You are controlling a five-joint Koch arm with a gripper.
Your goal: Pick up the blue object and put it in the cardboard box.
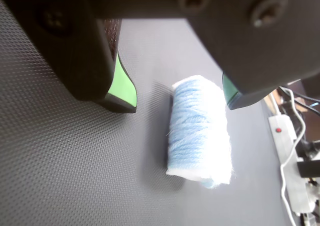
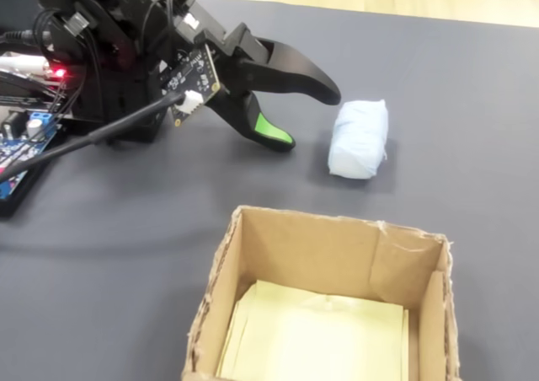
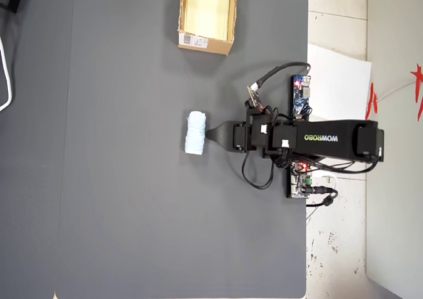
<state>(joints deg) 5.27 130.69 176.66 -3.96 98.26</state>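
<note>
The blue object is a pale blue fuzzy roll lying on its side on the dark mat. My gripper is open, its green-padded fingers spread wide and holding nothing. The roll's near end sits just ahead of the tips, close to the right finger in the wrist view. In the fixed view the gripper hovers left of the blue object, with a small gap between them. The cardboard box stands open at the front with a pale yellow inside. From overhead, the blue object lies mid-mat, the gripper at its right, the cardboard box at the top.
A white power strip and cables lie off the mat's right edge in the wrist view. Circuit boards and wires sit beside the arm's base at the left of the fixed view. Overhead, boards lie along the mat's right edge.
</note>
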